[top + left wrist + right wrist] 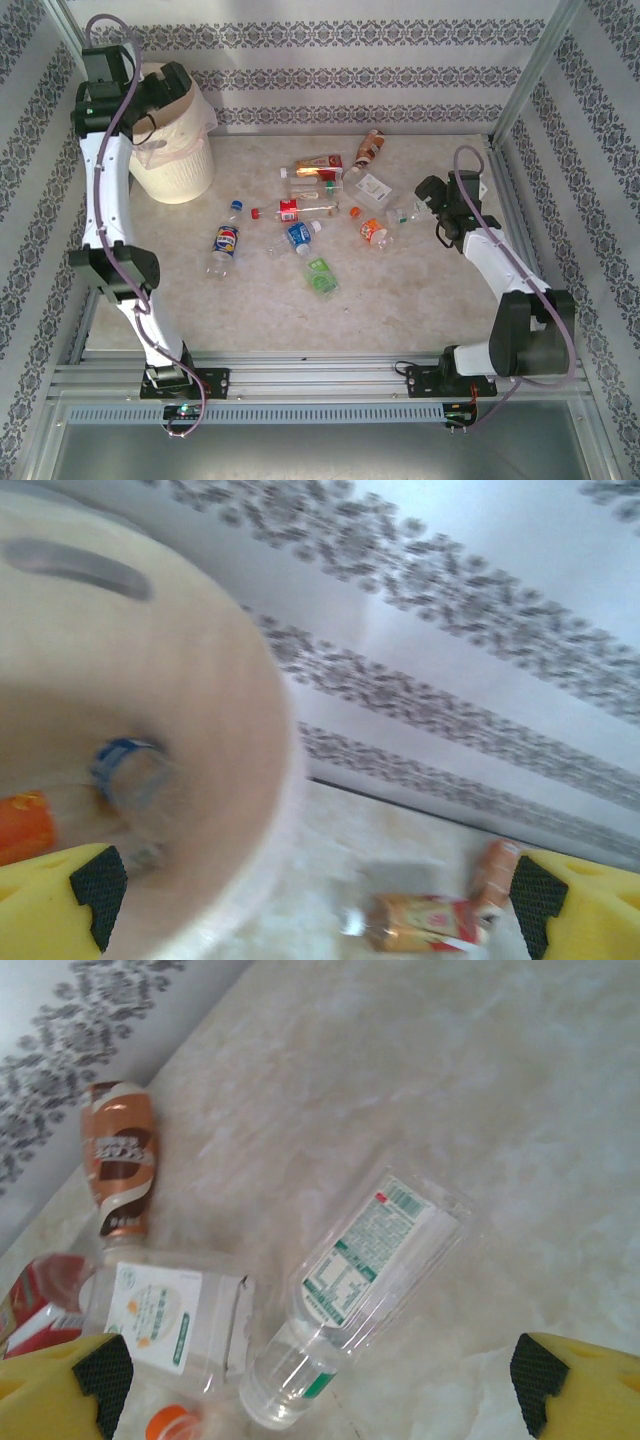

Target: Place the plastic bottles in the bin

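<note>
Hovering above the bin (185, 165) at the upper left of the overhead frame, the left gripper (318, 895) has its jaws spread wide with nothing between them. The step in hand looks like a drop into the bin. The left wrist camera looks down inside it, where a blue-capped bottle (130, 775) lies on the bottom near an orange shape (22, 825) at the left edge. The overhead camera gives just the bin's outer wall and rim. Roughly ten bottles (300, 210) lie scattered on the table (420, 290) around the middle of the overhead frame. The right gripper (318, 1378), also wide and empty, hangs over a clear bottle (370, 1260) with a green-and-white label. That bottle lies slantwise in the centre of the right wrist frame but is a faint glint from overhead. The next move probably calls for lowering, straddling its narrow width, and closing.
</note>
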Robot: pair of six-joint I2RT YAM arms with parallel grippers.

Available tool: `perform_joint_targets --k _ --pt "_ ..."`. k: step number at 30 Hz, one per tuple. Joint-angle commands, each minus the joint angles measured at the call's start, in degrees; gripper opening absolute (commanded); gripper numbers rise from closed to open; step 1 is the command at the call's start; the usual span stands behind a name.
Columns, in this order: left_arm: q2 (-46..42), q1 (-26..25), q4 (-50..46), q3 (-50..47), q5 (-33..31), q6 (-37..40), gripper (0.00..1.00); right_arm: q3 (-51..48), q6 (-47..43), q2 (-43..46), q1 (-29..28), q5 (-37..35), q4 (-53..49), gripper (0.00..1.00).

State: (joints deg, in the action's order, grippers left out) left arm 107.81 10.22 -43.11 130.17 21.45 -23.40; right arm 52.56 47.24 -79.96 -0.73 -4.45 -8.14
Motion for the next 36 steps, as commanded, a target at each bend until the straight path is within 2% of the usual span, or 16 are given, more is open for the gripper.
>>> perform_joint_targets --k 1,3,9,15,21,28,36 --pt "-5.6 -1.2 8.9 -7.6 9.8 -4.2 1.0 3.0 9.3 -2.5 0.7 -1.9 -2.1 0.98" --pt "-9.6 -1.4 12.9 -13.8 11.8 -6.1 1.0 4.9 14.0 -5.1 1.1 -3.5 -4.5 0.98" --pt "-22.4 -2.5 20.2 -33.7 13.5 -11.5 1.0 11.4 20.9 -14.8 2.2 -0.5 -7.9 0.96" --pt "-35.5 -2.7 24.2 -51.2 10.9 -15.1 1.0 18.8 24.6 -23.9 4.2 3.0 -10.8 0.94" --pt "-39.4 -2.7 17.1 -52.8 6.9 -11.9 1.0 25.8 23.6 -31.1 4.3 2.3 -14.4 0.91" --pt "-39.4 -2.7 17.8 -55.7 7.0 -12.6 1.0 27.7 25.1 -35.0 4.4 2.5 -14.7 0.83" --pt "-39.1 -2.7 16.6 -56.4 6.5 -11.3 1.0 32.0 17.1 -39.4 4.4 6.2 -17.4 0.82"
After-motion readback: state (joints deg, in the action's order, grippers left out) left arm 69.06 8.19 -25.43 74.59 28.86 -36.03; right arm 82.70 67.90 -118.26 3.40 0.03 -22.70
